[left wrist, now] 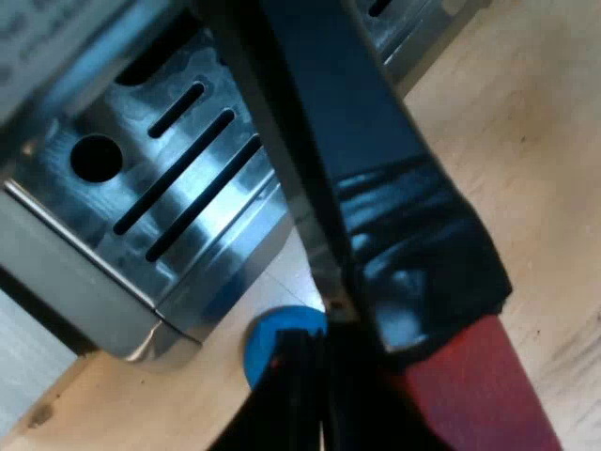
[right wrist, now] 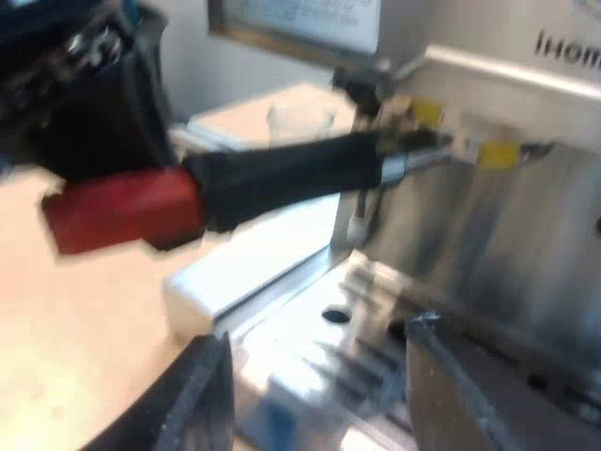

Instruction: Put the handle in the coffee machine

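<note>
The holder's dark handle [left wrist: 376,188] runs close past the camera and ends in red [left wrist: 470,395]. My left gripper [left wrist: 324,395] is shut on the handle near that red end, above the table beside the machine's slotted drip tray [left wrist: 178,160]. From the right wrist, the handle [right wrist: 282,178] lies level, its metal end [right wrist: 423,155] up at the espresso machine's [right wrist: 526,113] front and its red end [right wrist: 122,211] pointing away. The left gripper [right wrist: 94,113] sits on the red end. My right gripper [right wrist: 315,395] hangs open over the drip tray [right wrist: 338,348], below the handle and holding nothing.
A blue tamper [left wrist: 282,338] stands on the wooden table [left wrist: 526,141] by the drip tray's corner. A measuring glass [right wrist: 300,117] stands on a white surface beyond the handle. A white block [right wrist: 244,272] lies beside the tray.
</note>
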